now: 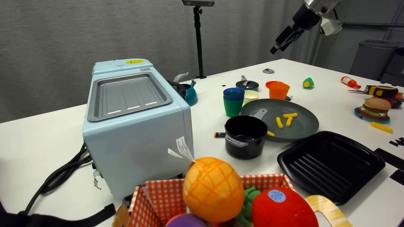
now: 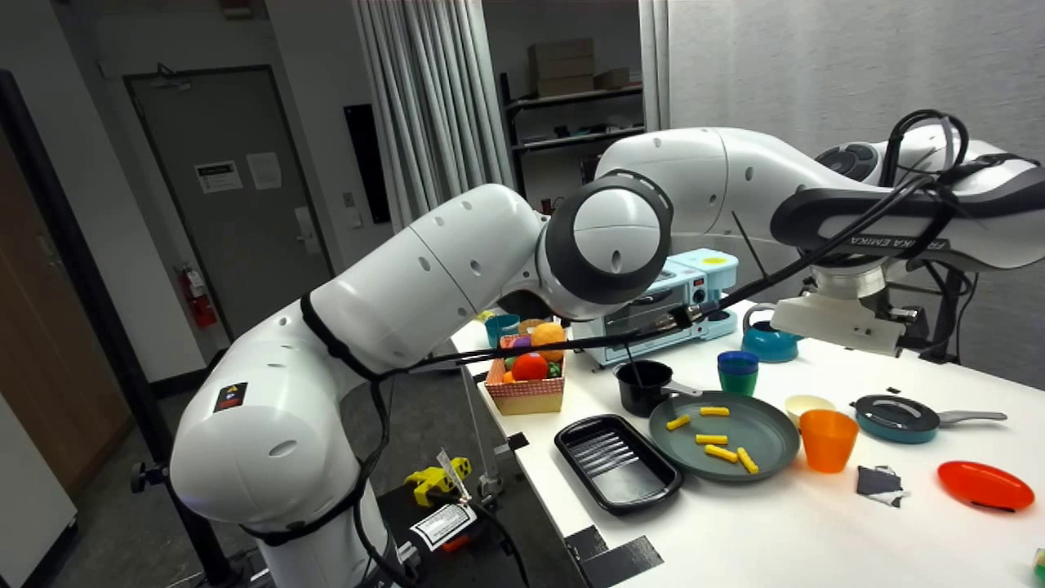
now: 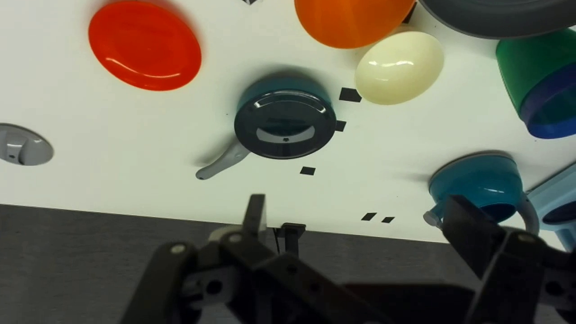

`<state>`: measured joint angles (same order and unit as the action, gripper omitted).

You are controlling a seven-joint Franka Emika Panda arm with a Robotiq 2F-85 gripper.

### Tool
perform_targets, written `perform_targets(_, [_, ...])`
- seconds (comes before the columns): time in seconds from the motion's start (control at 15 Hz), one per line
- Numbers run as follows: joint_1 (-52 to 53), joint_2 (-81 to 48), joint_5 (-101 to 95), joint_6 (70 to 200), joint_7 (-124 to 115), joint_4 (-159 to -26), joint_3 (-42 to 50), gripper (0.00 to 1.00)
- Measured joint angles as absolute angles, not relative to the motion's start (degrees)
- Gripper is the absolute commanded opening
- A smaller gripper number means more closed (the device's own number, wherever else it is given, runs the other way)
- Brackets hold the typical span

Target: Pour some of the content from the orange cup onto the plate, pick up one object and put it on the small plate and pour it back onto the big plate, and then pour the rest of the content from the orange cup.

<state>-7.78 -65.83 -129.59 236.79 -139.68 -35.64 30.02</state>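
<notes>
On white table [image 2: 775,535]: orange cup [image 2: 828,441]; big plate [image 2: 744,430]

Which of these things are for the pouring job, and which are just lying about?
For the job:
orange cup
yellow pieces on the big grey plate
small pale yellow dish
robot's tool, open

Just lying about, it seems:
black ridged tray
black pot
stacked blue and green cups
red plate
teal kettle
teal pan
toy burger

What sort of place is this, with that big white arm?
Probably a robotics lab rather than a home kitchen: a robot arm reaches over the table, which holds a toy hamburger, and a fire extinguisher is beside a grey door.
</notes>
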Motion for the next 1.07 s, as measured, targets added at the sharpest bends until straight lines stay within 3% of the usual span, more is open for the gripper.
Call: perform_targets(1.07, [-8.65,-63.97,-129.59,236.79,-135.07,-37.84,27.83,1.0])
